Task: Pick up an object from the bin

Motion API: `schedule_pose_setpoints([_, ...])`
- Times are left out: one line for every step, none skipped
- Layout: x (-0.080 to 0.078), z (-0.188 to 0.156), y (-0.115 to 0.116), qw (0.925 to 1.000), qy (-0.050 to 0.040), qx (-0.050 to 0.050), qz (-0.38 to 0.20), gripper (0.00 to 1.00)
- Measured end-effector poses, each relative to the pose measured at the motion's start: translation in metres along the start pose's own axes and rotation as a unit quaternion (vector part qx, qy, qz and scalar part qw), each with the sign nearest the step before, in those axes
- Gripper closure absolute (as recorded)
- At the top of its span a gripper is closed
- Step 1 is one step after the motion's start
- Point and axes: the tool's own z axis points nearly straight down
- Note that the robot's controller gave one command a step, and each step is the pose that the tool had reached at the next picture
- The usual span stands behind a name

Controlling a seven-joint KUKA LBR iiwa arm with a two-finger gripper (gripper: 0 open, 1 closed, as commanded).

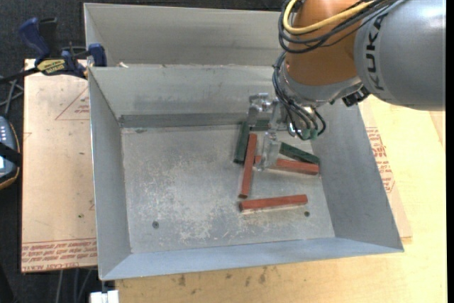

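My gripper [267,151] hangs low in the right middle of the bin, under the orange wrist cover. Its tip is right at the upper end of a red-brown stick [247,179] that lies nearly upright in the picture. A dark green stick [242,144] lies just left of the gripper, leaning the same way. To its right lie a green stick [301,152] and a red stick [298,167], close together and partly under the arm. I see nothing lifted off the bin floor.
Another red-brown stick [274,204] lies flat across, toward the bin's front, below the others. The bin's sloping walls close in on all sides, and the right wall is near the arm.
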Motion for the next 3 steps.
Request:
schedule_pose_setpoints([-0.002,-0.005,0.000,1.0000,-0.0038,0.000,0.000,0.00])
schedule_pose_setpoints([0.010,0.026,-0.011,0.9990,-0.0063,0.000,-0.045,0.00])
schedule_pose_setpoints([-0.007,0.088,-0.028,0.9996,-0.0065,0.000,-0.028,0.00])
